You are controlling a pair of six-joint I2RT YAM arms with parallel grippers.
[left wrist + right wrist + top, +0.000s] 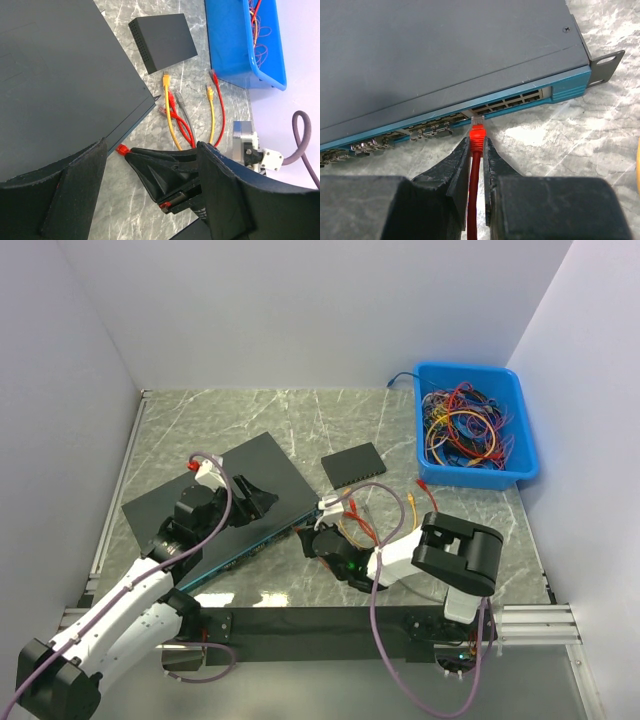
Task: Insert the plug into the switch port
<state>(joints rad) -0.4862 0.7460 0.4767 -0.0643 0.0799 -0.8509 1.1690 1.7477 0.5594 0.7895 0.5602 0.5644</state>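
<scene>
At the front face of the switch [445,60], I am holding the red plug [478,129] with the right gripper [476,147], whose fingers are pinching the cable just behind the plug. Its clear tip is sitting at the row of ports [512,102] in the blue strip, touching it or just short of it. I am judging it not yet seated, since nearly the whole plug is showing outside. Picking up is looking done, lining up is not. What is left is the lining up, the push home until the latch catches, then the release.

The left gripper [255,498] is hanging over the switch's lid, fingers spread wide and gripping nothing. It is not pressing on the lid.

The switch is lying slantwise on a glossy grey-green marbled table [300,415], so I am expecting it could slide under the push. A small black box [353,464] is sitting just beyond its right end, and a blue bin [480,476] full of cables is standing at the far right. Loose yellow and red cables [171,120] are lying between the box and my right arm. Plain white walls [300,310] are closing in the left, far and right sides.
</scene>
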